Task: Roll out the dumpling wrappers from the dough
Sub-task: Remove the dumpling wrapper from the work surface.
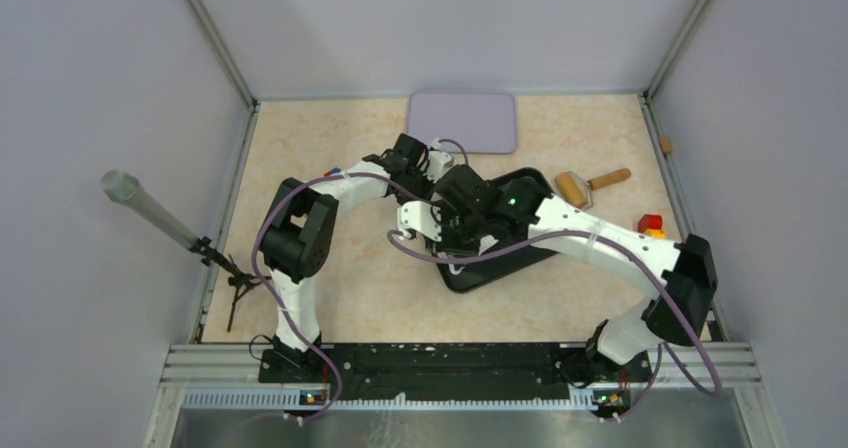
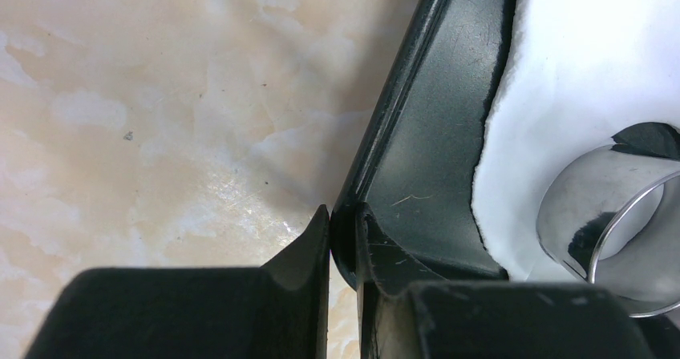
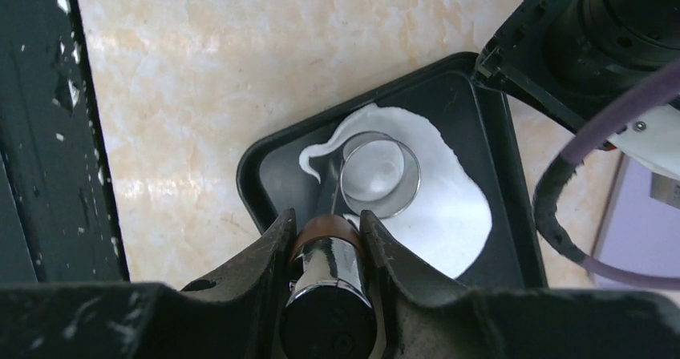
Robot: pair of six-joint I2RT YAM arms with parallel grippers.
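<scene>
The right gripper clamps a chrome handle. Just past its tip, a steel ring stands on the flat white dough, which lies in the black tray. The left gripper, nearly closed, pinches the tray's rim at a corner near the dough's edge, on the marbled table.

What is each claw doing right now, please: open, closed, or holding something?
Left claw: closed on the tray rim.
Right claw: closed on the cutter handle.
</scene>
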